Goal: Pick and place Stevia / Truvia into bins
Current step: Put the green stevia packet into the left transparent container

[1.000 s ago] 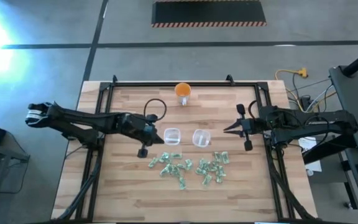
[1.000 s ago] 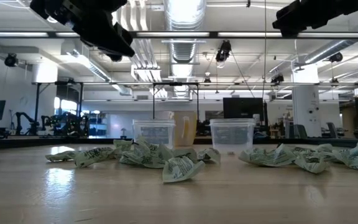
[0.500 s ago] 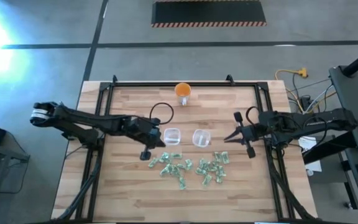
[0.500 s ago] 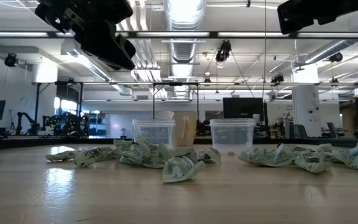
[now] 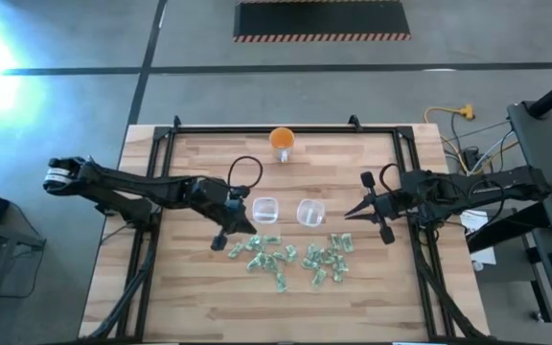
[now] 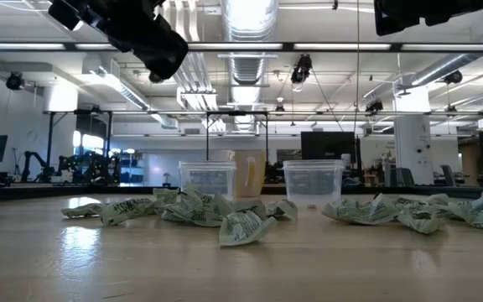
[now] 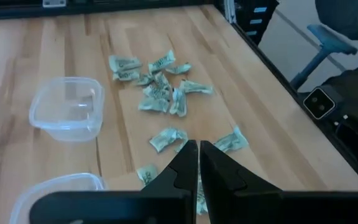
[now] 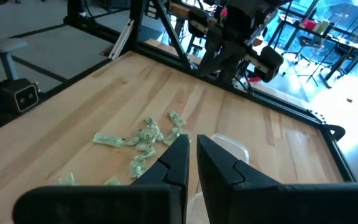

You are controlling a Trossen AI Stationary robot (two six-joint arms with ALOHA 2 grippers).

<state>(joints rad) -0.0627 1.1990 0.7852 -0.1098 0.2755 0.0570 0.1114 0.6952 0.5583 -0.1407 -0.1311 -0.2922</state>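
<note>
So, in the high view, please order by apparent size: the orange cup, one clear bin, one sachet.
1. Clear bin, largest; the second bin looks alike.
2. Orange cup, somewhat smaller.
3. Sachet, clearly smallest.

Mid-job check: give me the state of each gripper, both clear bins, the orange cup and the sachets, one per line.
Left gripper: shut, empty, above the sachets.
Right gripper: shut, empty, off the table surface.
Left clear squarish plastic bin: upright, looks empty.
Right clear squarish plastic bin: upright, looks empty.
Small orange cup: upright, at the far edge.
Pale green-and-white paper sachets: loose on the wooden table, none binned.
</note>
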